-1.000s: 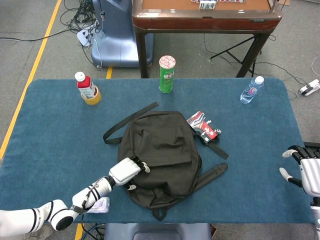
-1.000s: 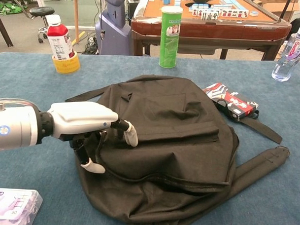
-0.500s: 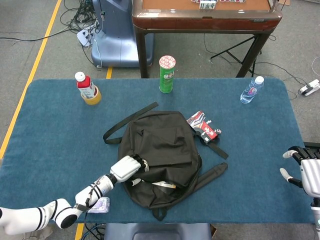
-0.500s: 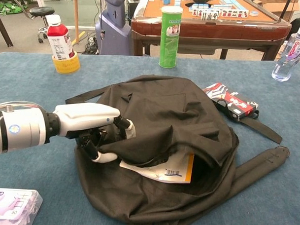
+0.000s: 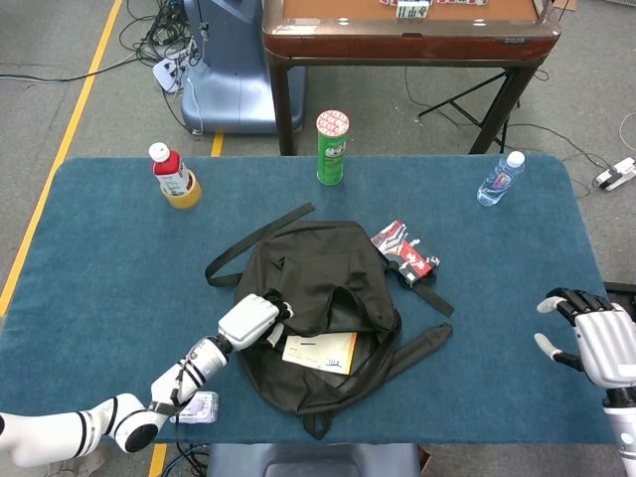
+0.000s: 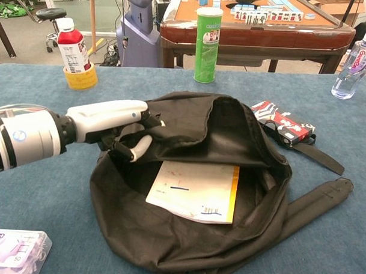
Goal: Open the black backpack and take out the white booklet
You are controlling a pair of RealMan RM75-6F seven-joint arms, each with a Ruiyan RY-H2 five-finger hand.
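While left hand [image 6: 120, 126] holds backpack [image 6: 191, 233] flap raised, booklet [image 6: 193, 191] exposed

We see the black backpack [image 6: 239, 247] lying flat, its top flap pinched and lifted by the left hand's fingers [image 6: 140, 149]; just beside them, inside, lies the white booklet [image 6: 193, 190], orange-edged

The left hand [image 6: 120, 120] has a smooth white shell and dark parts between the fingers. Its arm is white with black rings, thin cables and a small blue dot. The right hand [image 5: 586, 340] is white and black too.
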